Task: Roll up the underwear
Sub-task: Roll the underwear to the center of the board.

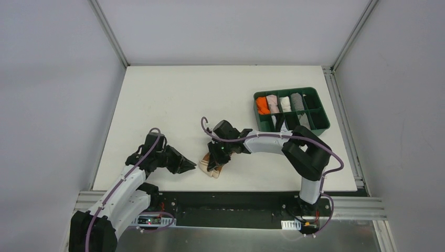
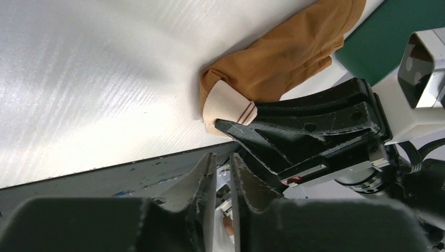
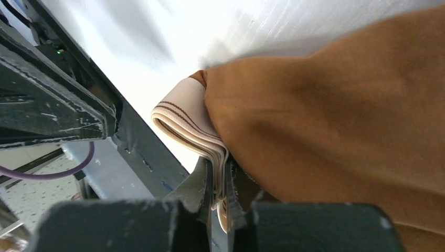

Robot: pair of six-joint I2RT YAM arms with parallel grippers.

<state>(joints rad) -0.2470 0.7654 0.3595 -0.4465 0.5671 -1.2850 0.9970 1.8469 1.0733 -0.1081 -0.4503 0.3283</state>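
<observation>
The tan-brown underwear [image 1: 206,168] lies bunched near the table's front edge, its pale beige waistband [image 3: 181,118] folded in layers. My right gripper [image 1: 214,163] stands over it and is shut on the waistband folds [image 3: 219,176]; the brown cloth [image 3: 341,105] bulges to the right of the jaws. In the left wrist view the underwear [image 2: 281,55] stretches away with the waistband end [image 2: 225,107] nearest, pinched by the right gripper [image 2: 315,131]. My left gripper [image 1: 192,167] hovers just left of the garment, apart from it, its fingers [image 2: 223,168] shut and empty.
A green compartment tray [image 1: 319,107] at the back right holds orange, white, pink, grey and black rolled garments; a corner of it shows in the left wrist view [image 2: 399,31]. The table's front edge [image 1: 225,190] and a metal rail run just below the garment.
</observation>
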